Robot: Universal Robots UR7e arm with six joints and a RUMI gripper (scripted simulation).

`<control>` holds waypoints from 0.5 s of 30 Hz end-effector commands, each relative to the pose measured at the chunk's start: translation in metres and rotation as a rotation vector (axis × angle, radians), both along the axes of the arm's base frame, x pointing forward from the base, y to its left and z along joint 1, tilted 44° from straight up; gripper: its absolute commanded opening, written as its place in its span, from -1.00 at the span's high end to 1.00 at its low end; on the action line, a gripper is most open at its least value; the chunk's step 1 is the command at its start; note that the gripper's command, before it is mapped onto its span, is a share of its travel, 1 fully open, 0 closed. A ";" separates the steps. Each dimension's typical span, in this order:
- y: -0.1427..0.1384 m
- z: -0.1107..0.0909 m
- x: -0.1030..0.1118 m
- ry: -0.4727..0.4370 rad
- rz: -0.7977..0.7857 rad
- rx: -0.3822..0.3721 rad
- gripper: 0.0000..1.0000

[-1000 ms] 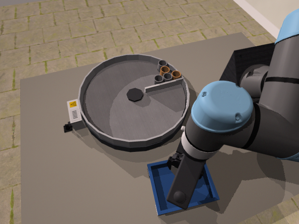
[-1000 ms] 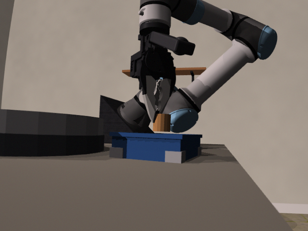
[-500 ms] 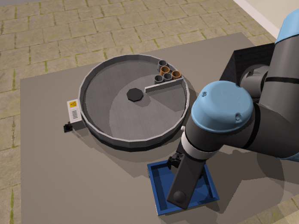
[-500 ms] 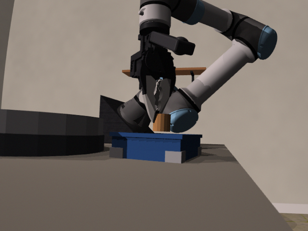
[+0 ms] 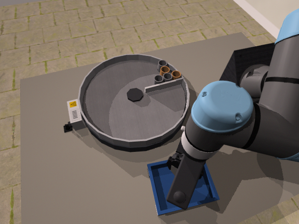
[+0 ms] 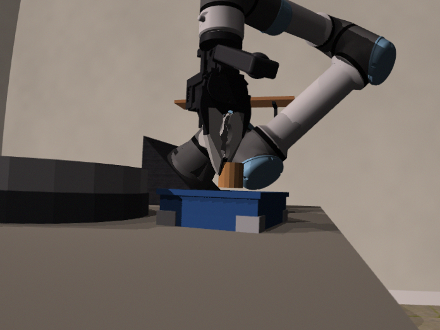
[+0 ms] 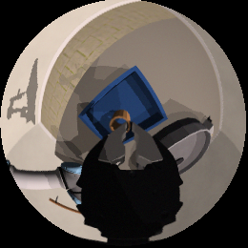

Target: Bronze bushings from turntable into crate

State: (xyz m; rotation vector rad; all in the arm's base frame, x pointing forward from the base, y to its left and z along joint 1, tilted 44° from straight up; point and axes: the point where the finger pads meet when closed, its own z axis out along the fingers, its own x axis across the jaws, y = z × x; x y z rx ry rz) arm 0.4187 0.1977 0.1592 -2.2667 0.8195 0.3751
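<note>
From the top view, the round turntable point(image 5: 130, 144) sits on the bench point(image 5: 48, 168) point(image 6: 177, 277), a straight divider point(image 5: 164, 86) running from near its dark hub point(image 5: 134, 94) to the rim. Five bushings stand grouped on the far side of that divider, close to the rim: two bronze ones point(image 5: 164, 71) point(image 5: 176, 74) and three steel ones point(image 5: 162, 65) point(image 5: 167, 77) point(image 5: 158, 79). The blue crate point(image 5: 152, 184) point(image 6: 216, 209) point(image 7: 152, 88) is near the turntable, and the arm's wrist reaches over it, hiding part of its inside. A white box point(image 5: 74, 114) with a yellow warning label is set against the turntable's outer wall.

In the exterior view, the gripper point(image 6: 220, 169) point(image 7: 129, 122) points down above the crate, its jaws nearly together and pinching the wall of another bronze bushing point(image 6: 231, 175) point(image 7: 119, 120). That bushing hangs upright, its lower end just above the crate's rim and touching nothing below. The crate shows pale blocks point(image 6: 249, 224) at its lower corners.

In the wrist view, the tips of the jaws meet at one side of the held bushing, whose open top faces the camera, with the crate behind it. One tip seems to reach inside the ring, though it is small and dark there.

no visible change from the earlier pictures, in the top view or the exterior view
</note>
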 end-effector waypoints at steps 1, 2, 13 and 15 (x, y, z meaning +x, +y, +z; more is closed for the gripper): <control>0.003 -0.003 -0.001 0.003 0.001 0.002 1.00; 0.003 -0.003 -0.001 0.004 0.001 0.002 1.00; 0.012 -0.012 -0.002 0.004 0.001 0.002 1.00; 0.014 -0.015 -0.002 0.004 0.001 0.002 1.00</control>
